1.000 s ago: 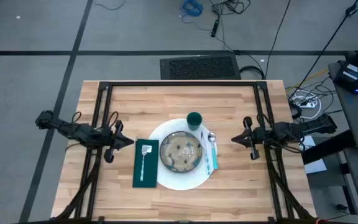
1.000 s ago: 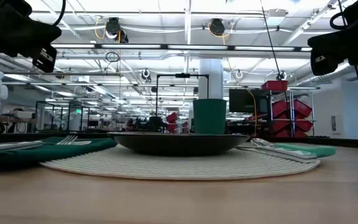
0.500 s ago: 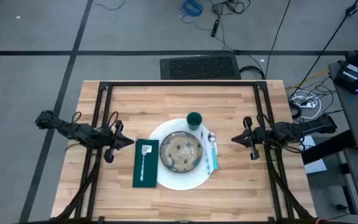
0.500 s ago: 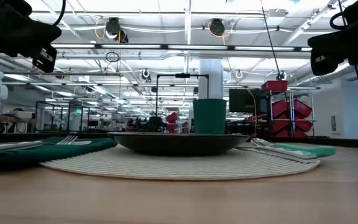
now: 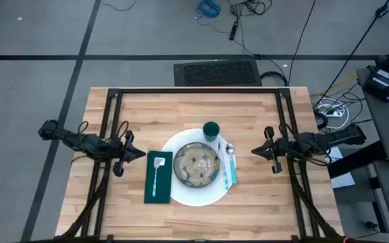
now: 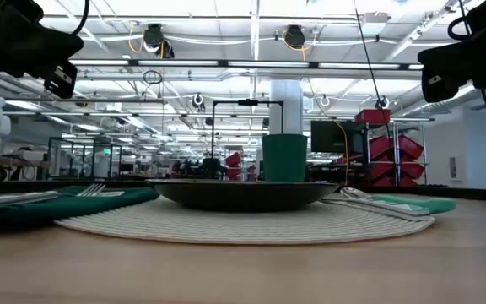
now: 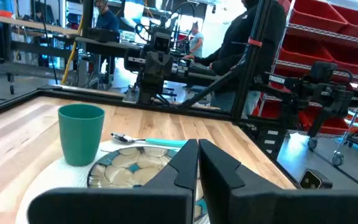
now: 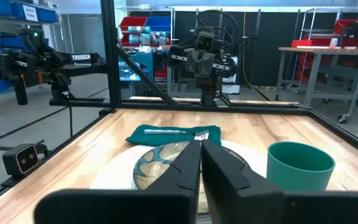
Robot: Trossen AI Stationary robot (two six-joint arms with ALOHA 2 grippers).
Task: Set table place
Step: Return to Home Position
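Observation:
On the light wood table (image 5: 262, 196) lies a round white placemat (image 5: 196, 194) with a patterned dark plate (image 5: 196, 165) on it. A green cup (image 5: 211, 130) stands at the mat's far edge. A fork (image 5: 157, 174) lies on a green napkin (image 5: 158, 179) left of the plate. A spoon (image 5: 229, 150) and a knife lie right of it. My left gripper (image 5: 142, 154) hovers shut above the table left of the setting. My right gripper (image 5: 254, 151) hovers shut on the right. Both face the plate.
A black tube frame (image 5: 194, 92) runs along the table's far edge and down both sides. Bare wood lies in front of and behind the setting. People stand among benches and red bins in the room beyond (image 7: 253, 37).

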